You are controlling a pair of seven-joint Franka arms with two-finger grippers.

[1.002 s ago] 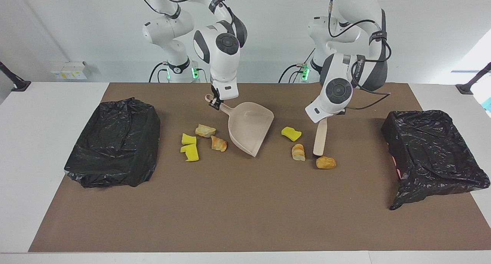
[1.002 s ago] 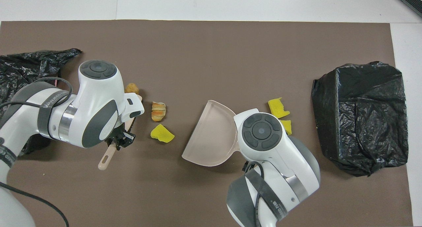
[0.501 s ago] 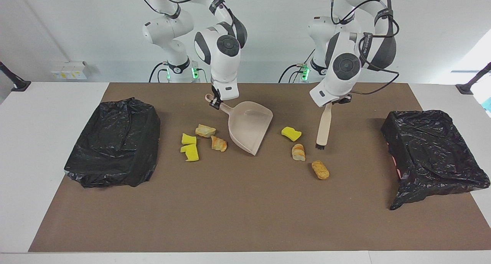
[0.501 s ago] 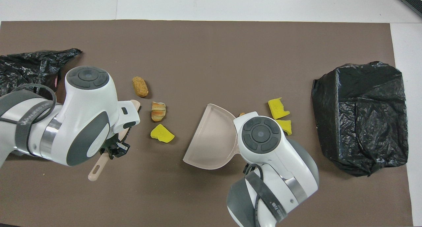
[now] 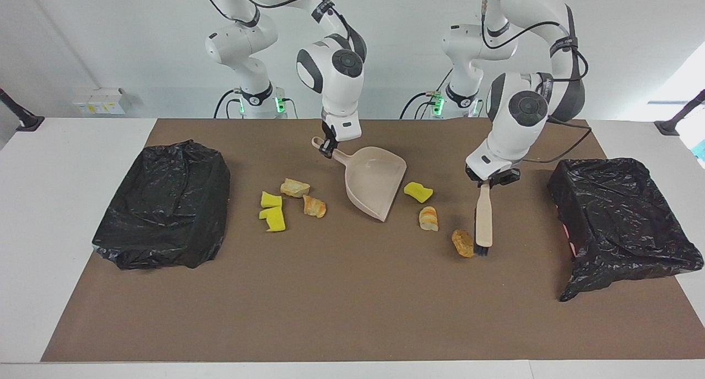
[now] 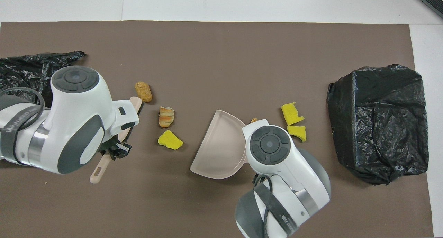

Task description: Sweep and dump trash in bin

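Left gripper (image 5: 492, 182) fingers clamped on brush (image 5: 483, 222) handle, bristles down on table (image 5: 352, 302) just beside orange-brown lump (image 5: 462, 242)

Right gripper (image 5: 329, 146) fingers closed on dustpan (image 5: 374, 188) handle, pan tilted, mouth toward middle of table

Trash: seven pieces all on table, none in dustpan; three between brush and pan, four beside pan toward right arm's end

Black bin (image 5: 163, 202) at right arm's end, second bin (image 5: 621, 222) at left arm's end

Judgement: early stage; all sweeping and dumping left
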